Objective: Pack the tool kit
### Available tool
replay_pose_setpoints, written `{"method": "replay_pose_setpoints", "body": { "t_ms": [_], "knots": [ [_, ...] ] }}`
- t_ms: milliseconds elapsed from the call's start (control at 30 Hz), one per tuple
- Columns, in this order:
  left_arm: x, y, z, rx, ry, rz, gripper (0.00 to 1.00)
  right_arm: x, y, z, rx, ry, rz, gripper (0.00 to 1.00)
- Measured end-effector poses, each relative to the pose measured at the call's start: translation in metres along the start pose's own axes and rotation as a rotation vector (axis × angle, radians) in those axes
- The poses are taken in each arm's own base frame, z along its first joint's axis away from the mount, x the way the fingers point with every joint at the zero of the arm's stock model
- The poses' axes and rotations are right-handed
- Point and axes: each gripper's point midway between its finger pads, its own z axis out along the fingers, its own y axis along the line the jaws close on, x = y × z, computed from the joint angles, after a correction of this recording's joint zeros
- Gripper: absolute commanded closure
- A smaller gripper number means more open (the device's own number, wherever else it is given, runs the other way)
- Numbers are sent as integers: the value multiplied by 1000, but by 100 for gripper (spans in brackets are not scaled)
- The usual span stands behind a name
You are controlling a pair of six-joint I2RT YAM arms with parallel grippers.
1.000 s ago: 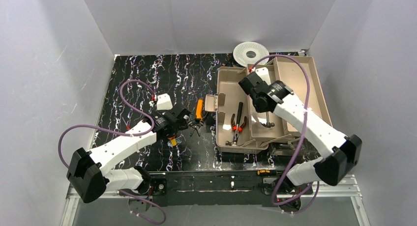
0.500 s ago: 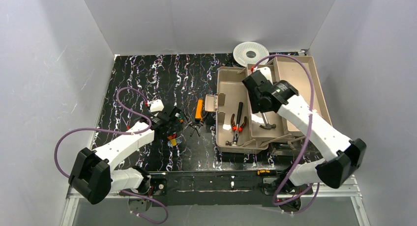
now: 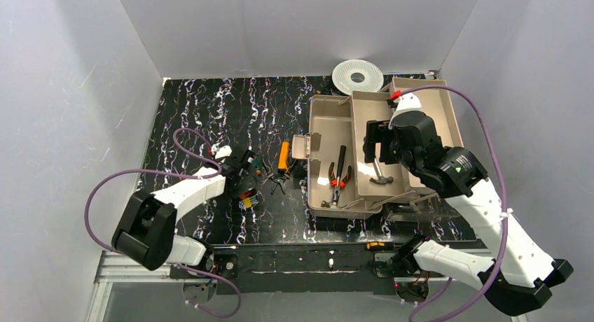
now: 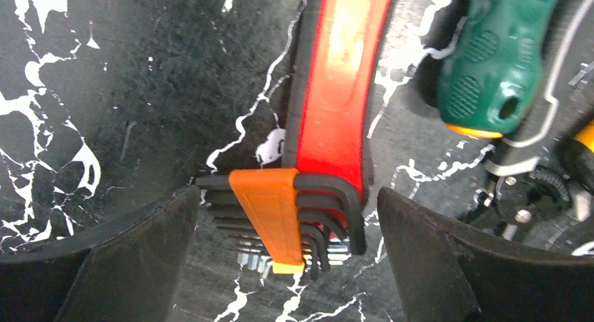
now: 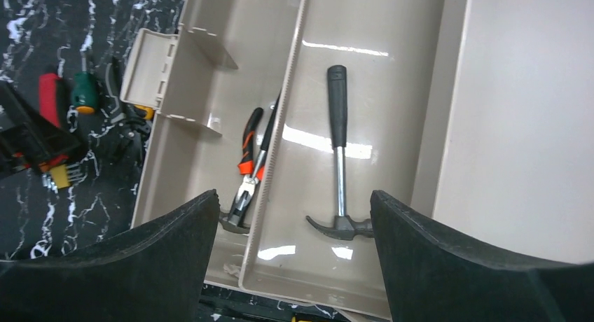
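Straddling the hex key set [image 4: 270, 210] with wide-spread left gripper [image 4: 287, 220], risking clamping the touching red handle [image 4: 336, 91] too; holding right gripper [image 5: 293, 203] wide, empty, above hammer [image 5: 339, 154].

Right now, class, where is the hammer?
In the top view the hammer lies right of centre in the beige tray, beside the red pliers, under the right hand.
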Motion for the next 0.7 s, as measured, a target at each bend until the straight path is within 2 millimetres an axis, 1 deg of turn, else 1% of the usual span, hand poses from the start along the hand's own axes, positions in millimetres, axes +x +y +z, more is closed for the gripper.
{"method": "replay_pose_setpoints", "body": {
  "t_ms": [100,267,300,333,400,433,467,500,533,567,600,700],
  "knots": [
    [3,4,8,-20,29,-12,2,-1,4,-2,-29,-10,3,12],
    [-1,1,10,-1,26,-47,2,2,9,0,-56,1,-3,12],
    [-1,1,10,0,27,-52,4,3,10,1,-62,2,-4,12],
    [-2,1,10,1,29,-56,12,4,12,1,-70,5,-5,12],
    [-2,1,10,2,29,-56,32,2,13,0,-80,-2,-2,12],
    [-2,1,9,9,24,-53,39,2,14,-1,-86,-7,-1,12],
    [-2,1,7,26,20,-61,43,1,14,-1,-89,-12,1,12],
    [-1,2,3,47,15,-51,47,1,16,-1,-98,-14,3,12],
    [-3,2,-5,78,-1,-52,48,2,17,0,-105,-12,3,12],
    [-8,-1,-14,116,-21,-53,48,3,19,0,-112,-8,3,12],
    [-15,-6,-28,177,-54,-56,48,2,21,0,-122,-9,5,12],
    [-23,-15,-51,279,-90,-59,48,2,35,0,-194,-6,21,12]
  ]
}}
